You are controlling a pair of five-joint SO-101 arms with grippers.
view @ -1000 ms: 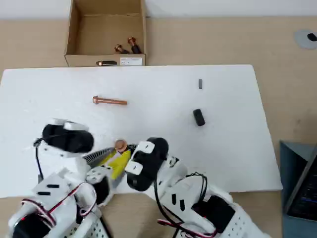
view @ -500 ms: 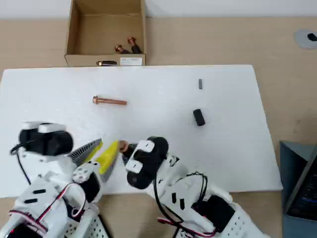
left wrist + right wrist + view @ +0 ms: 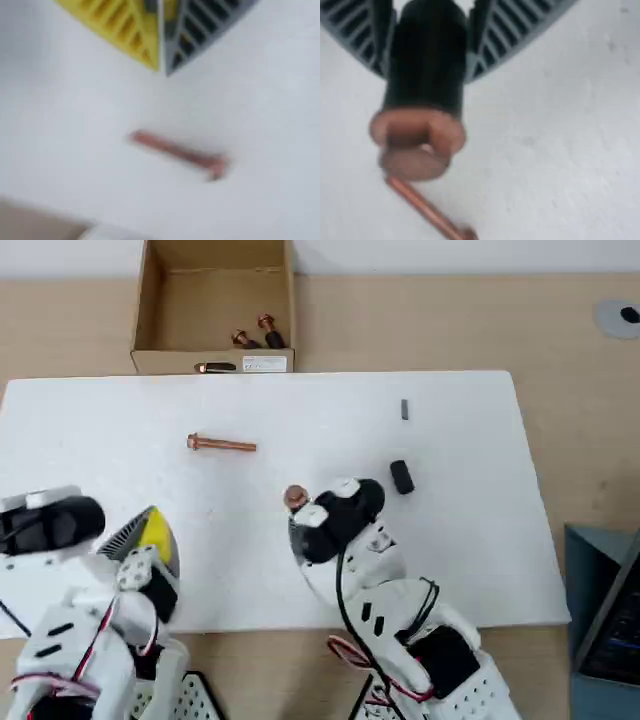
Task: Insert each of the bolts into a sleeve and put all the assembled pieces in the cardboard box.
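With jaws of the right gripper pinching a black sleeve (copper bolt seated in it) near the centre of the mat, and from there: left gripper at nine o'clock, jaws pressed together on nothing; loose bolt at ten; spare sleeve at three; cardboard box at eleven, two assembled pieces inside.

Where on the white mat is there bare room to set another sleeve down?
Widest free patch: the right end of the white mat, between the black sleeve and the mat's right edge. Also free: the far-left corner beyond the loose bolt, and the stretch between that bolt and the small dark piece. Crowded: the near edge, where the left arm and right arm sit.
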